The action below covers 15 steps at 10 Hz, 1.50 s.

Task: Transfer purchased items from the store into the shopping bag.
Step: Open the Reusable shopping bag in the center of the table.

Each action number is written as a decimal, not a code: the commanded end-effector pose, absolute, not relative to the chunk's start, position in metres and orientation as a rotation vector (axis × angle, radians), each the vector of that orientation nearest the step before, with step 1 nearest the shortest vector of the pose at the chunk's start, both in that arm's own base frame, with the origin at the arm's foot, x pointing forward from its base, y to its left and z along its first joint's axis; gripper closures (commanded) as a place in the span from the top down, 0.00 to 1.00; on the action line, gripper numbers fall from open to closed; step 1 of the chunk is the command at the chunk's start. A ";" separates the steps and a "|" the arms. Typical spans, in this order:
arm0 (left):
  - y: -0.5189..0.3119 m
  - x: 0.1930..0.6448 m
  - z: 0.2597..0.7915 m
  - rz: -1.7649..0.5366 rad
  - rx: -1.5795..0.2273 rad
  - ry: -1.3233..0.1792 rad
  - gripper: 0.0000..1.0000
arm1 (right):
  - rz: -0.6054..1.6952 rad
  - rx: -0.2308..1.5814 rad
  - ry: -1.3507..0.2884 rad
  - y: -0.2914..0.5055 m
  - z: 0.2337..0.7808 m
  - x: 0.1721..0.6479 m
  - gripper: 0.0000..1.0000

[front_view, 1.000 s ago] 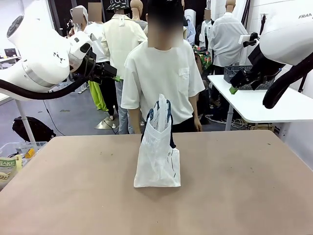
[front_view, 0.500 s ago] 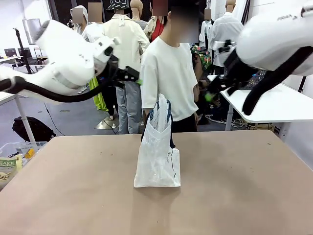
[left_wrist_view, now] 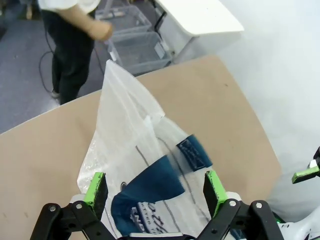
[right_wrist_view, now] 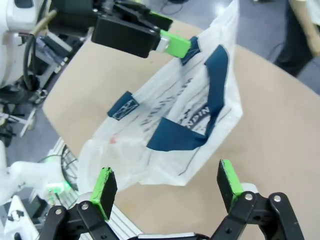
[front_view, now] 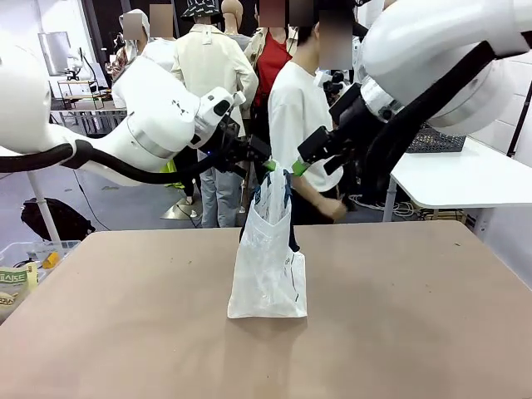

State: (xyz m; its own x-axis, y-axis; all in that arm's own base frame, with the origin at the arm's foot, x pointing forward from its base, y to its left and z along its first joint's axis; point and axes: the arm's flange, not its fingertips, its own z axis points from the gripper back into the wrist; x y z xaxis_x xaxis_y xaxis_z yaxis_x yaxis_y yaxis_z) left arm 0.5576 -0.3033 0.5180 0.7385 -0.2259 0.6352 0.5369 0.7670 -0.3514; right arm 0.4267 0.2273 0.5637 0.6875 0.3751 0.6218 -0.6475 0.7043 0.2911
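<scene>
The shopping bag (front_view: 268, 258) stands upright mid-table, whitish and translucent, its navy handles (front_view: 272, 189) raised. My left gripper (front_view: 264, 163) hovers at the handles from the left, open. My right gripper (front_view: 298, 165) comes in from the right beside it, also open. From the left wrist, the open left gripper (left_wrist_view: 154, 187) frames the shopping bag (left_wrist_view: 127, 135) and a navy handle (left_wrist_view: 150, 184) below. The right gripper (right_wrist_view: 166, 182) is spread over the shopping bag (right_wrist_view: 170, 120). A dark latticed basket sits on the white side table. The purchased items are out of view.
A person (front_view: 303, 125) stands behind the bag, turned sideways, one hand (front_view: 332, 208) near the table's far edge. A white side table (front_view: 465, 179) is at far right. A clear bin (front_view: 25, 262) with packages sits off the table's left edge. Brown tabletop (front_view: 399, 316) surrounds the bag.
Both arms have swung in from the sides and now meet just above the bag's handles. The person has turned sideways and shifted right. The bag has not moved.
</scene>
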 end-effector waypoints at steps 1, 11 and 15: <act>-0.301 0.559 0.521 -0.440 -0.555 -0.567 1.00 | 0.638 0.602 -0.505 0.238 0.554 0.435 1.00; -0.337 0.580 0.499 -0.511 -0.468 -0.444 1.00 | 0.622 0.573 -0.391 0.267 0.505 0.453 1.00; -0.332 0.578 0.498 -0.492 -0.425 -0.460 0.71 | 0.614 0.545 -0.399 0.274 0.495 0.458 0.77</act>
